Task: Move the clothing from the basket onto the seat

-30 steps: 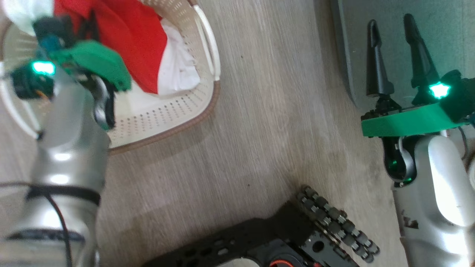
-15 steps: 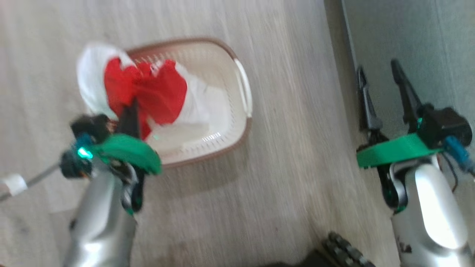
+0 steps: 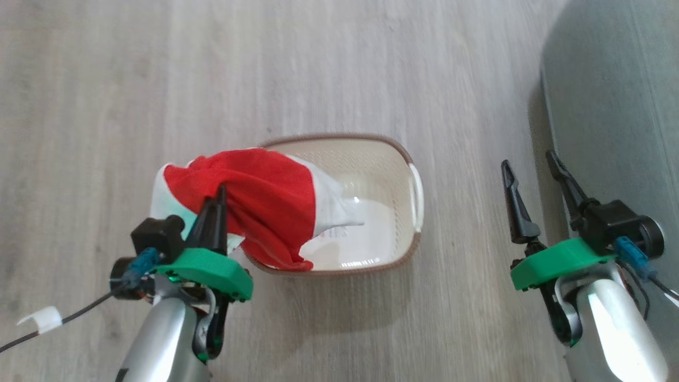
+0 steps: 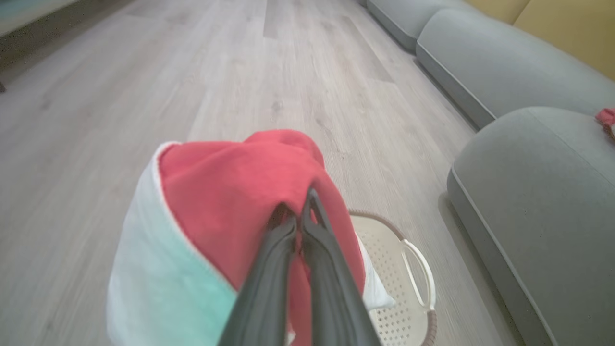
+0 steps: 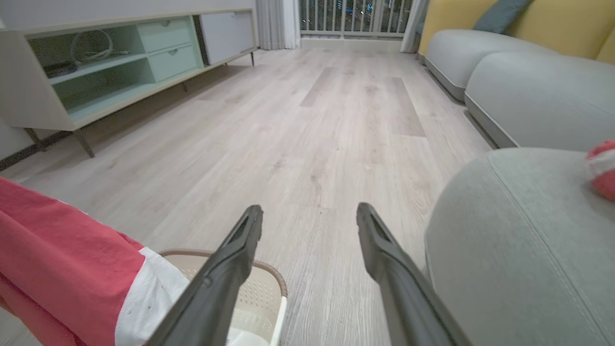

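One bundle of clothing (image 3: 260, 201), red with white panels, number of separate garments not to be told; raised over the left end of the basket, white folds trailing down into it. One basket (image 3: 384, 175), cream, perforated, brown rim, white handle at its right end, standing on the pale wood-look floor (image 3: 159, 79). One seat (image 3: 615, 132), grey, rounded, to the right of the basket and apart from it, a strip of floor between. Two grippers. Added by the left wrist view: two further grey seat sections (image 4: 480, 62) in a row beyond the nearest one, and a small red piece (image 4: 606, 117) lying on top of the seat at the frame's edge. Added by the right wrist view: one low sideboard (image 5: 120, 62) with open shelves and drawers across the room, yellow back cushions (image 5: 552, 24) behind the far sections, a stitched seam across the seat top, and the same small piece, here seen as red with white. Pincers: left gripper (image 3: 216, 197), fingers pressed close together, nipped on a fold of the red fabric, bundle hanging from them; right gripper (image 3: 528, 159), fingers spread wide, nothing between them, held above the floor strip between basket and seat, tips beside the seat's edge.
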Controlling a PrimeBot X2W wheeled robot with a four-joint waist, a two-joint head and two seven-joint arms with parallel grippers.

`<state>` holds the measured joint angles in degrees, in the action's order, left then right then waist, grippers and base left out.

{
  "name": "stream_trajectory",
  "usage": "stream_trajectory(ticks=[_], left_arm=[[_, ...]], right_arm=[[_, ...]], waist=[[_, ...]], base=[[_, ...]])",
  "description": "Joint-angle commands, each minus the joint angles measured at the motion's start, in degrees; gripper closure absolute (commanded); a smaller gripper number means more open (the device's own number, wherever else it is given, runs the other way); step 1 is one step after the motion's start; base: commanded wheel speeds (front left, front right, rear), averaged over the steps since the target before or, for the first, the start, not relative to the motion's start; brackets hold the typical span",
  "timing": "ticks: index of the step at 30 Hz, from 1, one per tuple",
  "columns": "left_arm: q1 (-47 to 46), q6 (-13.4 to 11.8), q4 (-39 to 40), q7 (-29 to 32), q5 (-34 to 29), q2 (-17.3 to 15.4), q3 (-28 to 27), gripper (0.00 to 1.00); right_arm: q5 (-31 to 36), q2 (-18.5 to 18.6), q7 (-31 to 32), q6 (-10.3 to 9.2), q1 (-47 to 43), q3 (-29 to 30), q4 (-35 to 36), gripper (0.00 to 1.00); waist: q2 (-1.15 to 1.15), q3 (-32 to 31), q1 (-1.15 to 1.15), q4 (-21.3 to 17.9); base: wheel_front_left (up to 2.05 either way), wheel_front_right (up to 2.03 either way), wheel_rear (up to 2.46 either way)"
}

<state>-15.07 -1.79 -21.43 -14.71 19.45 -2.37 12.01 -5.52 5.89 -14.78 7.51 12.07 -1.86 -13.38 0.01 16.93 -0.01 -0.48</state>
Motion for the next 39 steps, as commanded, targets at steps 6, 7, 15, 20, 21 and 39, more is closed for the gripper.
stream_trajectory(ticks=[6,7,15,20,21,39], left_arm=[[0.7,0.5,3.3,-0.3,-2.4,-1.4,-4.4,1.00],[1.2,0.5,3.1,-0.3,-2.7,-1.4,-4.6,1.00],[2.5,1.2,2.9,-0.3,-4.3,-1.6,-5.9,1.00],[3.1,1.6,2.6,-0.3,-4.8,-1.9,-6.8,1.00],[3.1,1.6,2.5,-0.3,-4.9,-1.9,-7.0,1.00],[3.1,2.3,2.6,-0.3,-5.8,-1.6,-9.0,1.00]], right_arm=[[0.1,1.4,-0.2,-0.02,-0.4,-2.5,0.2,0.00],[0.0,1.4,-0.2,-0.02,-0.9,-2.7,-0.1,0.00],[-0.6,1.0,-0.2,-0.02,-1.8,-4.3,-0.8,0.00],[-0.9,1.0,-0.2,-0.02,-2.3,-4.7,-1.1,0.00],[-0.9,1.0,-0.2,-0.02,-2.3,-4.8,-1.1,0.00],[-1.2,1.2,-0.2,-0.02,-2.3,-5.4,-1.4,0.00]], waist=[[-0.01,-7.5,0.01,4.1],[-0.01,-8.3,0.01,4.2],[-0.01,-11.7,0.01,4.2],[-0.01,-12.8,0.01,3.8],[-0.01,-12.9,0.01,3.7],[-0.01,-13.2,0.01,2.7]], base=[[0.00,0.00,0.00],[0.00,0.00,0.00],[0.00,0.00,0.00],[0.00,0.00,0.00],[0.00,0.00,0.00],[0.00,0.00,0.00]])
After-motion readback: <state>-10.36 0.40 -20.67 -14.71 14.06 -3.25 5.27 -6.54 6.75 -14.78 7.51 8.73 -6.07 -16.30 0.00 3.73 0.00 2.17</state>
